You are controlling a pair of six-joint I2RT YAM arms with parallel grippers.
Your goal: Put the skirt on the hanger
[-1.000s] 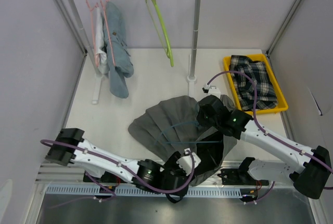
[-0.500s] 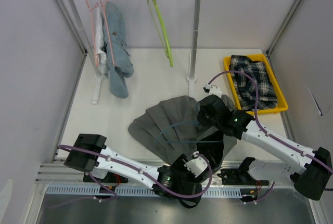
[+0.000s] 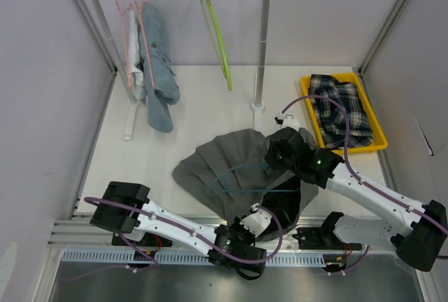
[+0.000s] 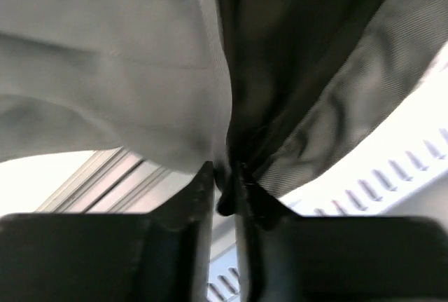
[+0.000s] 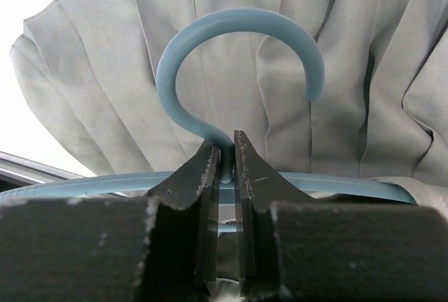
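Grey skirt (image 3: 217, 165) edge inside left hand (image 4: 224, 179); blue hanger (image 5: 238, 19) neck inside right hand (image 5: 225, 165)

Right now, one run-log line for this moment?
left gripper: shut on skirt edge | right gripper: shut on hanger neck | status: skirt spread on table, not yet hung

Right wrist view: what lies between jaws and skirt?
The blue hanger: its neck is clamped in the jaws, hook over the grey skirt, seen in right wrist view.
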